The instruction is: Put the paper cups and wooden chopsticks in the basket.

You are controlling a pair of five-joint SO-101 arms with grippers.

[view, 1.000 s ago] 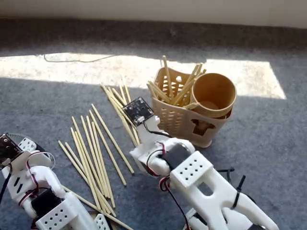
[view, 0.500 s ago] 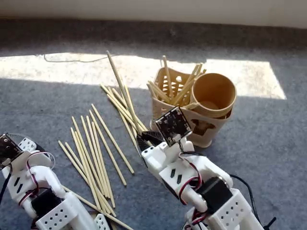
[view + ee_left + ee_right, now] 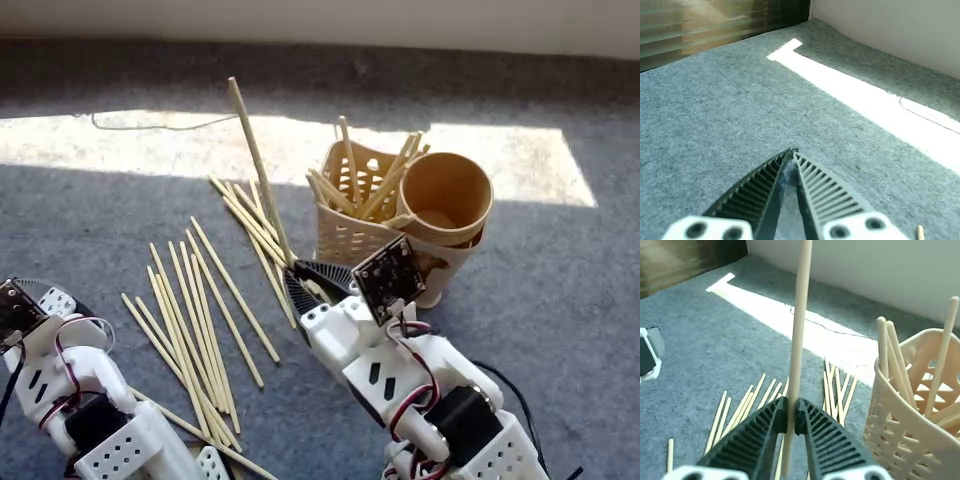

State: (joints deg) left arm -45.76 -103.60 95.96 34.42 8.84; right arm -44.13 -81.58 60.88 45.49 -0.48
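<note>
Item: 1 wooden chopstick (image 3: 801,315), pinched low on its length by the right gripper (image 3: 791,412), stands nearly upright near the basket (image 3: 345,245), seemingly for dropping in; left gripper (image 3: 791,152) pressed together, empty.

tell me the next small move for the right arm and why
The right tool is shut on one wooden chopstick, held steeply up, with the basket close beside it, not under it. So probably swing it over the basket's open top, then lower it in.
</note>
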